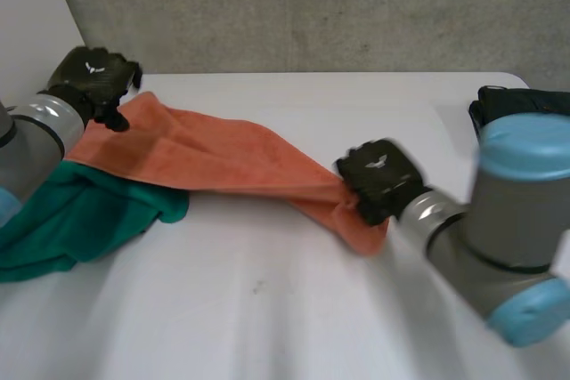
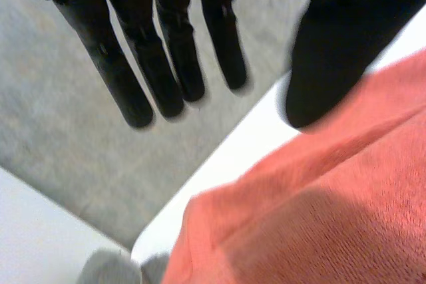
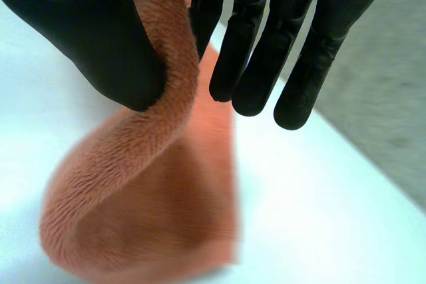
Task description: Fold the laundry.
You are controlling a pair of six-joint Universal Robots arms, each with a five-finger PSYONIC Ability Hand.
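An orange towel [image 1: 223, 157] lies stretched across the white table [image 1: 294, 309] between my two hands. My left hand [image 1: 93, 77] is at the towel's far left corner, by the table's back edge. In the left wrist view its fingers [image 2: 166, 51] are straight and reach past the table edge, while its thumb [image 2: 333, 51] hovers above the orange towel's [image 2: 319, 204] border. My right hand [image 1: 378, 180] grips the towel's right end. There the orange towel [image 3: 140, 211] is pinched between the thumb [image 3: 100, 38] and the fingers [image 3: 253, 44], and a fold hangs below them.
A green cloth [image 1: 80, 211] lies crumpled at the left, partly under the orange towel. A dark object [image 1: 499, 100] sits at the table's far right, behind my right arm. A grey wall runs behind the table's back edge [image 2: 219, 164].
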